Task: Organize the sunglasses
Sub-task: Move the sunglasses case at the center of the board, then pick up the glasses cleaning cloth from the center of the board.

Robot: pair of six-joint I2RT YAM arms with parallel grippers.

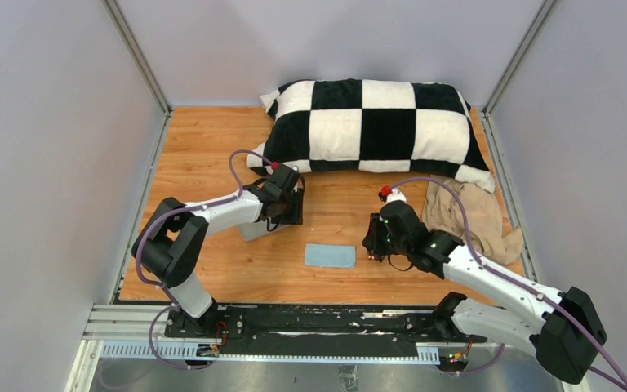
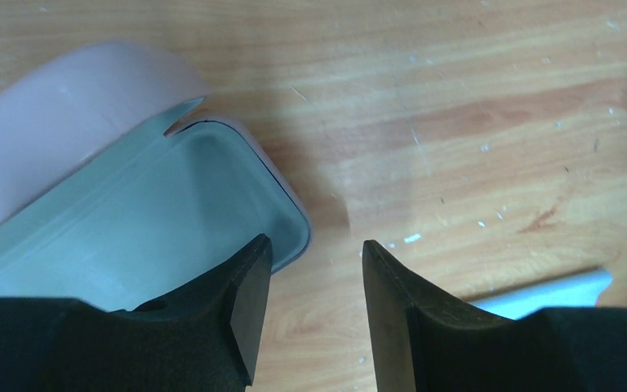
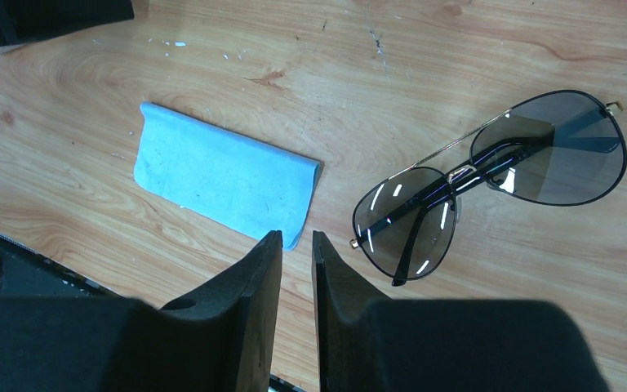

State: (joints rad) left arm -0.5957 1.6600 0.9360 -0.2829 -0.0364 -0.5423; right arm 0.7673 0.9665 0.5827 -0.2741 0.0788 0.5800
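Note:
The sunglasses [image 3: 490, 184] lie folded on the wooden table, dark lenses and thin frame, just right of my right gripper [image 3: 295, 238]. That gripper hovers above the table with its jaws nearly together and nothing between them. In the top view the right gripper [image 1: 375, 237] hides the sunglasses. My left gripper [image 2: 314, 245] is open and empty, right beside the corner of the open pinkish-grey case [image 2: 147, 204], whose mint inside is empty. In the top view the left gripper [image 1: 282, 202] is over the case [image 1: 253, 231].
A folded light blue cloth [image 1: 331, 256] lies between the grippers and also shows in the right wrist view [image 3: 224, 175]. A black-and-white checked pillow [image 1: 375, 122] fills the back. A beige cloth [image 1: 473, 216] lies at the right. Grey walls surround the table.

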